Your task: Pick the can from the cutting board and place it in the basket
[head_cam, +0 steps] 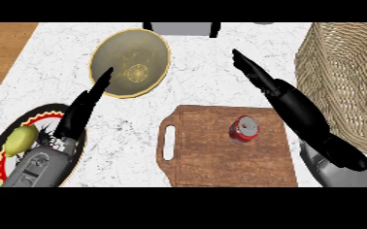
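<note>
White marbled counter [208, 85] carries a brown wooden cutting board [215, 162] with a handle slot at its left, and a red can [244, 129] stands upright on the board's right part, untouched. The right robot hand [276, 89] hangs above the board's upper right edge with fingers straight and holding nothing, just left of the woven basket [333, 77]. The left robot hand [82, 111] rests open over a patterned plate [43, 114] holding a green fruit [22, 139], below a gold-rimmed plate [130, 62].

Surface: white marble counter [208, 85]
Upper left: gold-rimmed plate [130, 63]
Lower left: patterned plate [28, 121]
Lower centre: cutting board [215, 160]
Right edge: basket [337, 77]
</note>
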